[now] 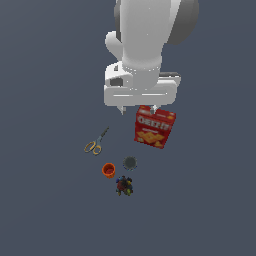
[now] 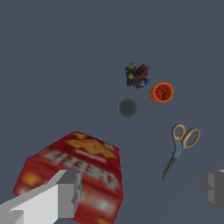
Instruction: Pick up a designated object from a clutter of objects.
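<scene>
hovering hand [image 1: 138, 108] open, orange cup [image 1: 108, 170] well apart

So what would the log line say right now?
gripper open, empty | above cracker box | orange cup untouched, beside grey disc

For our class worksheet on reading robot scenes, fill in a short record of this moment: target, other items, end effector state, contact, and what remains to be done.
target: orange cup, standing free on the floor
neighbours: grey disc and multicoloured toy close beside the cup
other items: red cracker box; scissors
end effector: open, holding nothing, above the cracker box
contact with cup: none
remaining: move over the cup, lower, close, lift
</scene>
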`<state>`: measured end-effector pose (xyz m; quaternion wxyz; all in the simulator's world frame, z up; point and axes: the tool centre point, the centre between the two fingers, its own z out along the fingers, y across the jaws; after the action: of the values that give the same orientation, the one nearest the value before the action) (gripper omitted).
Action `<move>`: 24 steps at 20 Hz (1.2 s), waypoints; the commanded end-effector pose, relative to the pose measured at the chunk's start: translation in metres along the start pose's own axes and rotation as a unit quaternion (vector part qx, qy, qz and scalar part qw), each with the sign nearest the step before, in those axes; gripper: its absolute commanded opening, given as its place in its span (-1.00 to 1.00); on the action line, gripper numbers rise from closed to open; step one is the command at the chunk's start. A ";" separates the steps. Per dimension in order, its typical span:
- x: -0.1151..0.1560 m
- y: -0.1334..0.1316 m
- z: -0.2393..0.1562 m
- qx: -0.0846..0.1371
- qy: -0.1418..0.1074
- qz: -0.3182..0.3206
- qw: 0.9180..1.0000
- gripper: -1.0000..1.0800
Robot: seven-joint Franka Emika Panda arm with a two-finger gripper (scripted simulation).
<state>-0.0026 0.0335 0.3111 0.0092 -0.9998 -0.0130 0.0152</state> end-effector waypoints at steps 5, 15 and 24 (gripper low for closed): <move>0.004 -0.005 -0.001 -0.004 0.004 -0.011 1.000 0.92; 0.009 -0.013 -0.004 -0.011 0.010 -0.028 1.000 0.92; 0.024 -0.002 0.015 -0.008 0.010 -0.023 1.000 0.92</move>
<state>0.0177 0.0395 0.3010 0.0009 -0.9993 -0.0377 0.0043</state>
